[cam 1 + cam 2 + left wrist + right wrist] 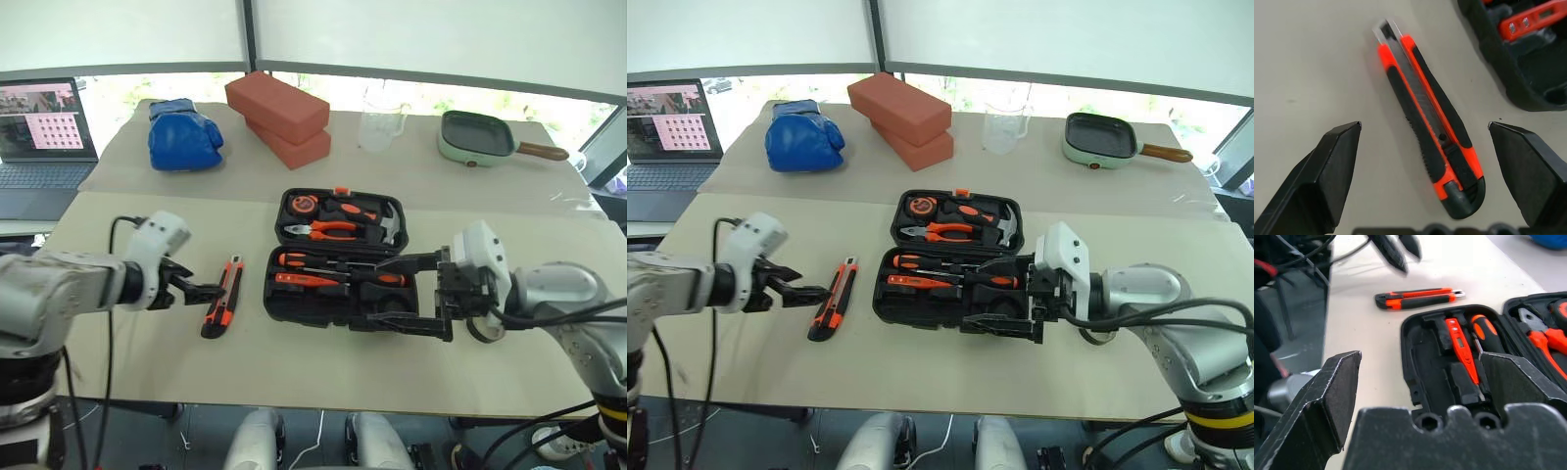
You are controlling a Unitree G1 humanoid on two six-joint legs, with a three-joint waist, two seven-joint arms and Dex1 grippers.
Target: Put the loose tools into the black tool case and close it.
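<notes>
Left gripper [201, 291] sits low over the near-left of the table [118, 372], its 2 black fingers spread wide and holding nothing. In the left wrist view the fingers flank the utility knife [1430, 122], one to either side, with bare table between each pad and the knife.

Utility knife, orange and black, lies flat on the table just left of the black tool case [338, 259], apart from it, long axis running roughly front to back.

Case stands open, lid laid back. Lid half holds an orange tape measure [305, 205], orange-handled pliers [328, 229] and a steel-headed hammer [384, 223]. Near half holds a black-and-orange screwdriver [313, 261] and the slim red tester screwdriver [304, 280]; a long recess at the near-left looks unfilled.

Right gripper [416, 294] hangs at the right end of the case, fingers fully apart and empty, one over the case's near half and one at its front edge.

Step in hand, by my reading: picking up the knife, seemingly the 1 loose tool on the table. A second screwdriver and the tape roll I cannot make out.

Next move calls for lowering the left fingers around the knife body, closing across its narrow width, then carrying it right to the free recess. Right gripper would need to clear the case first.
</notes>
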